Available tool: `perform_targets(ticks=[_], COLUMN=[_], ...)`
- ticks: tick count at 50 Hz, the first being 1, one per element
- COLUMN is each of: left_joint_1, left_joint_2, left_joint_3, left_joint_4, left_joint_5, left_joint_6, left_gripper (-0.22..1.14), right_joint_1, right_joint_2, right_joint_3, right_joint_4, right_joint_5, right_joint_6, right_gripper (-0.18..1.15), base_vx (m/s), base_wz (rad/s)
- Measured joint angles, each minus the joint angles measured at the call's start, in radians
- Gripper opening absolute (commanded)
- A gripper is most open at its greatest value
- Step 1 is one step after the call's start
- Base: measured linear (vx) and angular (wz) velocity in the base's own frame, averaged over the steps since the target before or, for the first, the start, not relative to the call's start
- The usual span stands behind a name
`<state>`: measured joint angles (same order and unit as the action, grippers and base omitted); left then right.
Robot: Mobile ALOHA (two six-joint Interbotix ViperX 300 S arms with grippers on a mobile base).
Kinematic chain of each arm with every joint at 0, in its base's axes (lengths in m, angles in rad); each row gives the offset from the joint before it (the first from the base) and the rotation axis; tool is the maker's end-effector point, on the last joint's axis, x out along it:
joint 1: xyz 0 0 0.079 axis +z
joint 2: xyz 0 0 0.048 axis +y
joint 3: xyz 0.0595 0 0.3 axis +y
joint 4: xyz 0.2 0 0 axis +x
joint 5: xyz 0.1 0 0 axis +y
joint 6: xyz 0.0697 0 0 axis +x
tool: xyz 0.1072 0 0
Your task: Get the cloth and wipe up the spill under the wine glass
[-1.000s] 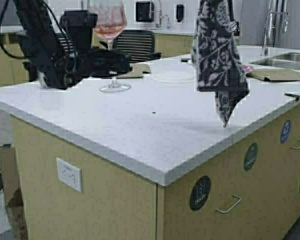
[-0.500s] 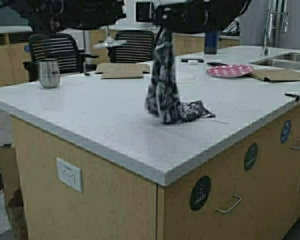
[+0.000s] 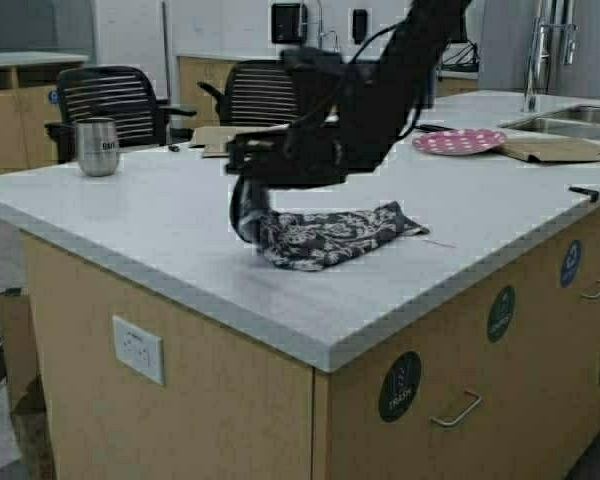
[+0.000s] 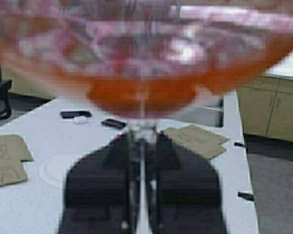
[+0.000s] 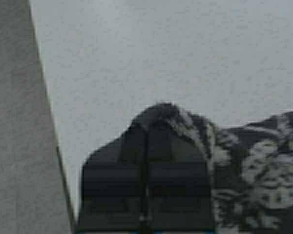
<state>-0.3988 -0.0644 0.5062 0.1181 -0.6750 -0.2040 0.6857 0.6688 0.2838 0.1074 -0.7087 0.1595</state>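
The dark cloth [image 3: 325,236] with a white floral pattern lies spread on the white countertop [image 3: 160,215] near its front edge. My right gripper [image 3: 245,214] is down at the cloth's left end and shut on it; the right wrist view shows the fingers closed with the cloth [image 5: 254,175] bunched at their tips [image 5: 145,127]. The wine glass [image 4: 141,73] shows only in the left wrist view, held up above the counter. My left gripper [image 4: 140,141] is shut on its thin stem, just under the pink bowl. The left arm is out of the high view. No spill can be made out.
A steel tumbler [image 3: 98,146] stands at the counter's far left. A pink dotted plate [image 3: 458,141], cardboard pieces [image 3: 555,150] and a sink [image 3: 570,118] are at the back right. Two office chairs [image 3: 115,100] stand behind the counter. The counter's front edge [image 3: 310,350] is close to the cloth.
My right gripper has come down and moved left, laying the hanging cloth flat on the counter. The left arm with the glass has left the high view.
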Motion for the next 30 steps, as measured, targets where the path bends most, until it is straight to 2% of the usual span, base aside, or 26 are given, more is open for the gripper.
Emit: perform_targets(ticks=[16,23,30], left_joint_1=[0.000,0.000,0.002], left_joint_2=[0.000,0.017,0.049], left_joint_3=[-0.048,-0.048,-0.048], left_joint_4=[0.002,0.002,0.002], left_joint_5=[0.026,0.026,0.023], left_joint_6=[0.000,-0.003,-0.003], left_gripper=[0.32,0.32,0.32], right_joint_1=[0.233,0.232,0.114], right_joint_2=[0.089,0.080,0.040], right_joint_3=[-0.173,-0.175,-0.077], right_joint_4=[-0.002,-0.006,-0.002], right_joint_5=[0.032,0.038,0.038], right_joint_6=[0.018,0.009,0.014], right_gripper=[0.07,0.07,0.07], base_vx=[0.00,0.00,0.00], base_wz=[0.00,0.00,0.00])
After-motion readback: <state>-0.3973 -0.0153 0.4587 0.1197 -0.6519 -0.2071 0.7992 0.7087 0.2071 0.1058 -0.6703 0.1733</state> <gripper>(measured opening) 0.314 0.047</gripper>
